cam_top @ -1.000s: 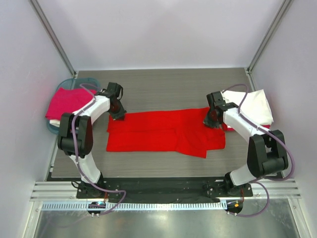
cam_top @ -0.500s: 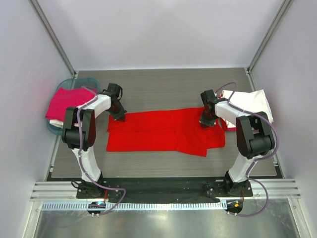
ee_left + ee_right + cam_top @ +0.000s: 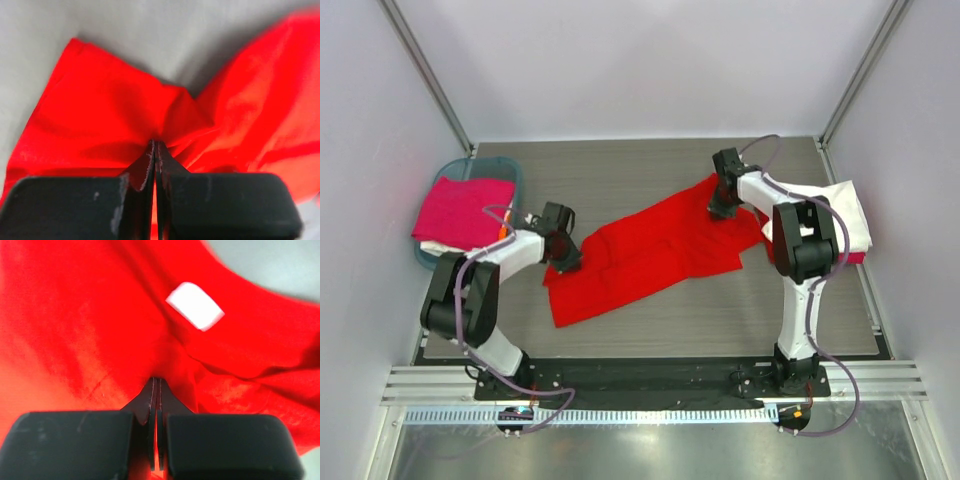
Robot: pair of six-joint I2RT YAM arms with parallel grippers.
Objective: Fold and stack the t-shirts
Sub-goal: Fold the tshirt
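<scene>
Pinching the red t-shirt (image 3: 650,250) at two points, both grippers have their fingers pressed together on cloth. The left gripper (image 3: 565,264) holds a bunched fold at about eight o'clock on the table (image 3: 640,170), and the right gripper (image 3: 722,208) holds a bunch near the white label (image 3: 195,306) at about one o'clock, so the shirt lies on a slant across the middle. Each hold is only a thin pleat at the very fingertips, so an uneven or hard pull could slip the cloth free or drag in wrinkles, and the right arm, working close to the white t-shirt (image 3: 845,210) at three o'clock, could snag it.
</scene>
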